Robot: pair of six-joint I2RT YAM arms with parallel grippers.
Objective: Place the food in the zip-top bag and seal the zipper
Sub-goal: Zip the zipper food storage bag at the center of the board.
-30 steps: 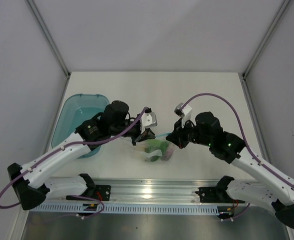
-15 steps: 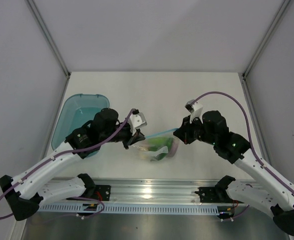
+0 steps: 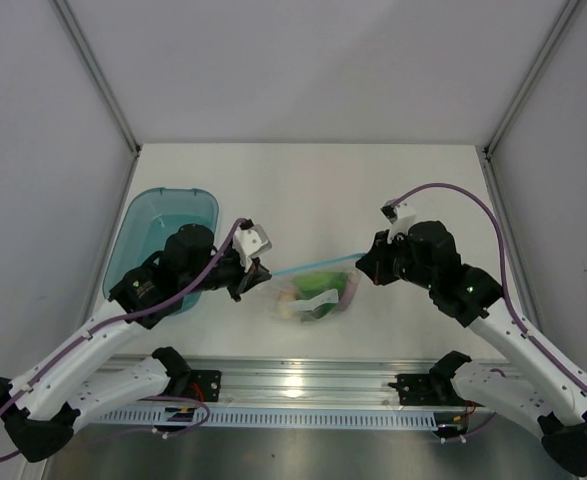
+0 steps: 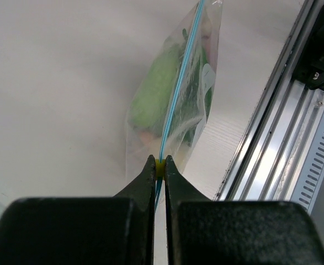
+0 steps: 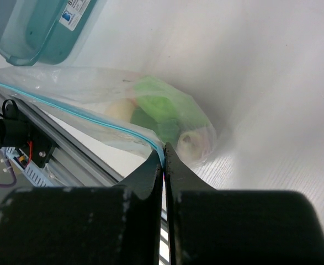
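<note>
The clear zip-top bag (image 3: pixel 318 297) hangs stretched between both grippers, low over the table. Green and pale food (image 3: pixel 316 288) pieces sit inside it; they also show as green food (image 4: pixel 157 88) and food (image 5: pixel 160 104) in the wrist views. The teal zipper (image 3: pixel 313 266) runs taut along the bag's top edge. My left gripper (image 3: pixel 260 272) is shut on the zipper (image 4: pixel 179 91) at its left end, pinching a small yellow slider (image 4: pixel 159 167). My right gripper (image 3: pixel 364 266) is shut on the zipper (image 5: pixel 79 112) at the bag's right corner.
A translucent blue oval tray (image 3: pixel 151 238) stands at the left, behind the left arm, and shows as the tray (image 5: pixel 37 33) in the right wrist view. The metal rail (image 3: pixel 303 385) with both arm bases runs along the near edge.
The left gripper has slid left along the zipper, away from the right gripper. The right gripper has shifted slightly right. The bag now spreads wider and its strip is drawn straight.
</note>
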